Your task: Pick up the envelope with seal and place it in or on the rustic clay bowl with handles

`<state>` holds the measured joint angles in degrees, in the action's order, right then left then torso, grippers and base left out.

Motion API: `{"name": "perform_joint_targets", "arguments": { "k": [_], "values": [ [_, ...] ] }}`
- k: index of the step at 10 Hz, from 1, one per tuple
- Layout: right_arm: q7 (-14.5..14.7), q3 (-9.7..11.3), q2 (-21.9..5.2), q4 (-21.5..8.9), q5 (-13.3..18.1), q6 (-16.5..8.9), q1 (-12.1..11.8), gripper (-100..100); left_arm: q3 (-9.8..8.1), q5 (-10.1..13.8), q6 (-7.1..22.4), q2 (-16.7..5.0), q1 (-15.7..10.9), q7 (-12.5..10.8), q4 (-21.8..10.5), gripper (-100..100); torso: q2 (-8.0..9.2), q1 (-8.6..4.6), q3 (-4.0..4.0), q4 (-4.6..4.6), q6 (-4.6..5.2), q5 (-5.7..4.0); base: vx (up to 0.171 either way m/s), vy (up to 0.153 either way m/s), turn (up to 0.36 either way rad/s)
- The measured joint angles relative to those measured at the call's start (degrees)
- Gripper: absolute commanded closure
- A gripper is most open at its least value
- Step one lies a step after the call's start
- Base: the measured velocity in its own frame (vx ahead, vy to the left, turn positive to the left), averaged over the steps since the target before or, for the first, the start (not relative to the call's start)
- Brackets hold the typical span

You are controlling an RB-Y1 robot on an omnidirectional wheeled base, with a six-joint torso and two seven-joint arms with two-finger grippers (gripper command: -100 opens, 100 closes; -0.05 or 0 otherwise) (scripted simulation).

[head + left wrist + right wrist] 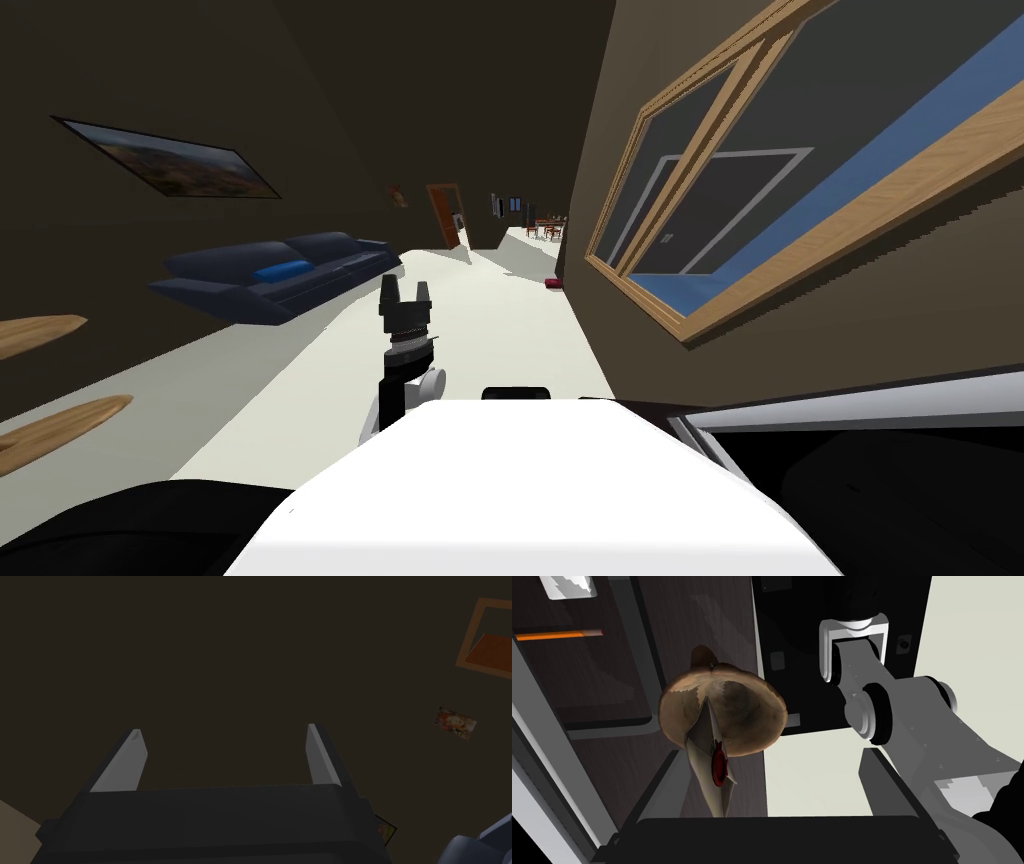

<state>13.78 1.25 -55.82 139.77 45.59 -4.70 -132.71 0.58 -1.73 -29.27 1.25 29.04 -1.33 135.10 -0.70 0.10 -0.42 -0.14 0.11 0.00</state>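
Note:
In the right wrist view a brown clay bowl (pixel 747 711) with a small handle sits on a dark wooden surface (pixel 612 681), beyond my right gripper (pixel 769 751). The gripper is open, its fingers far apart. A grey-tan envelope (pixel 704 736) with a red seal (pixel 718 765) stands on edge close by one finger (pixel 657 796), and its far corner reaches over the bowl's inside. I cannot tell whether it touches that finger. My left gripper (pixel 404 292) is raised in front of my chest, open and holding nothing (pixel 222 733).
A dark blue sofa (pixel 280 275) stands along the left wall. A wood-framed window (pixel 760 170) is on the right wall. Pale floor (pixel 480 320) runs ahead between them. An orange strip (pixel 559 634) lies on the dark wooden surface beyond the bowl.

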Motion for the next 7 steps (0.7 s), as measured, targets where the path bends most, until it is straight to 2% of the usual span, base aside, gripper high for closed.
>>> {"name": "perform_joint_targets", "arguments": {
  "k": [1, 3, 4, 5, 6, 7],
  "values": [
    [0.00, 0.00, 0.00, 0.00, 0.00, 0.00, 0.00, -100, 0.00, 0.00, 0.00, 0.00, 0.00, 0.00, 0.00, 0, 0.01, 0.01, 0.01, 0.01, 0.01, 0.01, 0.034, 0.055, 0.203],
    [2.98, -0.52, 3.65, -3.60, -1.08, 3.48, 2.32, -100, 0.00, 0.00, 0.00, 0.00, 0.00, 0.00, 0.00, 0, -0.20, 0.13, -0.11, -0.04, 0.00, 0.04, 0.056, 0.025, 0.111],
    [3.97, -0.59, 4.63, -5.54, -1.15, 5.43, 2.49, -100, 0.00, 0.00, 0.00, 0.00, 0.01, 0.00, 0.00, 0, -0.19, 0.01, -0.11, -0.05, 0.02, 0.02, 0.017, -0.008, -0.024],
    [4.08, -0.64, 4.51, -7.76, -1.40, 7.02, 3.01, -100, 0.00, 0.00, 0.00, 0.00, 0.01, 0.00, 0.00, 0, -0.11, -0.05, -0.06, -0.03, 0.01, -0.01, 0.000, 0.000, 0.000],
    [4.16, -1.50, 5.06, -9.55, -1.42, 8.51, 2.07, -100, 0.00, 0.00, 0.00, 0.00, 0.00, 0.00, 0.00, 0, -0.04, -0.03, -0.03, -0.02, 0.01, 0.00, 0.024, 0.060, 0.235],
    [5.49, -1.38, 6.76, -11.39, -2.15, 10.11, 3.62, -100, 0.01, 0.00, 0.00, 0.00, 0.00, 0.00, 0.00, 0, -0.09, 0.13, -0.04, -0.01, -0.03, 0.02, 0.059, 0.044, 0.196]
  ]
}}
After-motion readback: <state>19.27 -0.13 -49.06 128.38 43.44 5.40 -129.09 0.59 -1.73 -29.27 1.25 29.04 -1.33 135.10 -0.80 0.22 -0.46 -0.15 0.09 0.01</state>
